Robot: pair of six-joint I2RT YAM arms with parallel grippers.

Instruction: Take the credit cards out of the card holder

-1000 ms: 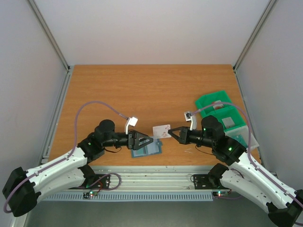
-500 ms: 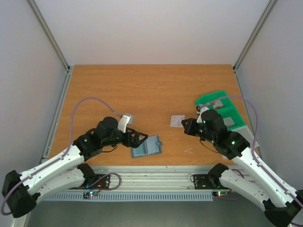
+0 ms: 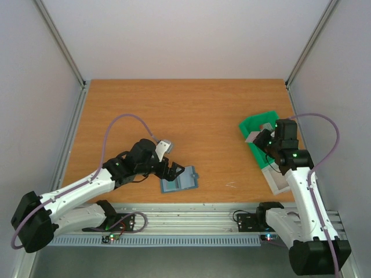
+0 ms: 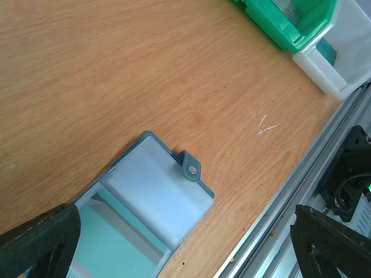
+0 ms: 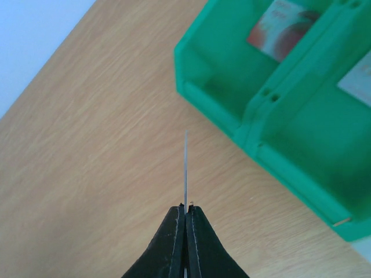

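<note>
The right gripper clamps a thin pale card, seemingly stiff and slippery, by its edge; the left gripper gapes over the blue-grey folding card holder.

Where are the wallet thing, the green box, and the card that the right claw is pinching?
card holder (image 4: 156,196), left wrist view, on its clear pocket panel.
green bin (image 5: 301,139), right wrist view, on one compartment's bare floor.
credit card (image 5: 186,168), right wrist view, on its thin upright edge.
</note>
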